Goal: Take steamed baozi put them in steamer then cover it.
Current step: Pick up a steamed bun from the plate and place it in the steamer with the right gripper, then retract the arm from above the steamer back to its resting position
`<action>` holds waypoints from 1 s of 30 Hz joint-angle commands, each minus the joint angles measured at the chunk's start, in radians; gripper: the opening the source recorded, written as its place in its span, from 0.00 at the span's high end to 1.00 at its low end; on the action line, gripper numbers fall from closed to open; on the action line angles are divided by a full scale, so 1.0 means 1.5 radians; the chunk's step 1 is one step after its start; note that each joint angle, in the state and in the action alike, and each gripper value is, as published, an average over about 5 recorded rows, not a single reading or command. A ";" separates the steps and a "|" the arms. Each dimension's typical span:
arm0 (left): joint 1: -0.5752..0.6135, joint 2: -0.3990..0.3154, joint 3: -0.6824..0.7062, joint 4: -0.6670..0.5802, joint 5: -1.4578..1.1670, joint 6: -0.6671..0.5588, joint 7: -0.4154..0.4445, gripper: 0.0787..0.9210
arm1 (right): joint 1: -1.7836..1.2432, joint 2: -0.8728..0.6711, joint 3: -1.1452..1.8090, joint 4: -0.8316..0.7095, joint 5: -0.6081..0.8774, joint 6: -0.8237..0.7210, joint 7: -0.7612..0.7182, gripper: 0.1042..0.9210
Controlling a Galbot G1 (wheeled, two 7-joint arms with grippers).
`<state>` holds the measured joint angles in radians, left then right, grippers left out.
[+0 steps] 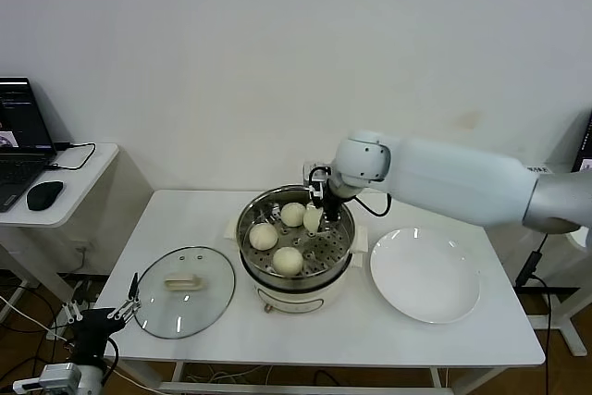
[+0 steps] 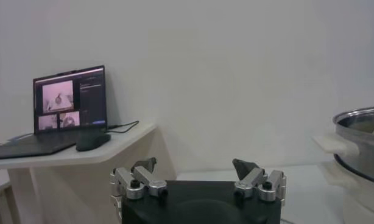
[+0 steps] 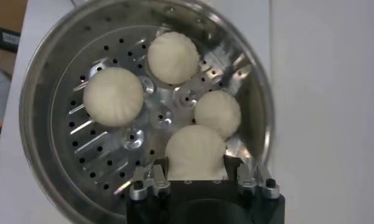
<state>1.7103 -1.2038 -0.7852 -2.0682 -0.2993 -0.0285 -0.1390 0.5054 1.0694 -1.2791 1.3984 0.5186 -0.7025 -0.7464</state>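
Lowering the fourth baozi [image 3: 195, 151] into the steamer [image 1: 254, 212] is the step in hand. The right gripper [image 3: 199, 178] reaches into the basket from the far right rim, its jaws clamped on that bun, which hangs at or just above the perforated floor; contact cannot be confirmed. Three other buns [image 3: 113, 96] already lie on the floor, and the nearest [image 3: 218, 113] sits just beside the held one.

To seat it well, lower until the bun rests on the floor, part the jaws only enough to free it, then lift straight up so the fingers do not drag the neighbouring bun or strike the steel wall.

The cover [image 1: 184, 290] lies flat on the table [image 1: 462, 344], left of the steamer, handle up, not yet fitted. The left gripper [image 2: 199, 176] is held level, well above table height, at the table's front left corner, jaws apart and empty, near the lid. An empty white plate [image 1: 425, 274] sits to the right of the steamer. A laptop [image 2: 62, 106] and mouse [image 1: 43, 194] rest on a side desk.
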 commanded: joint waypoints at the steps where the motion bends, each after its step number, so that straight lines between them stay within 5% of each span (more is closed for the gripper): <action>1: -0.003 -0.001 0.002 0.003 0.001 0.000 0.000 0.12 | -0.039 0.012 -0.004 -0.009 -0.001 -0.018 0.015 0.42; 12: -0.005 -0.003 0.004 0.005 0.002 0.001 0.000 0.12 | -0.051 -0.001 0.011 -0.007 -0.036 -0.017 0.001 0.41; 22: -0.007 -0.001 0.003 0.006 0.001 0.001 0.000 0.12 | -0.046 -0.063 0.090 0.052 -0.006 -0.016 0.031 0.13; 30: -0.010 -0.001 0.010 0.008 0.004 0.001 0.000 0.12 | -0.128 -0.190 0.189 0.184 0.054 0.007 0.183 0.12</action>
<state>1.6965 -1.2055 -0.7742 -2.0577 -0.2961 -0.0277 -0.1389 0.4192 0.9592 -1.1515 1.4952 0.5254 -0.7187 -0.6719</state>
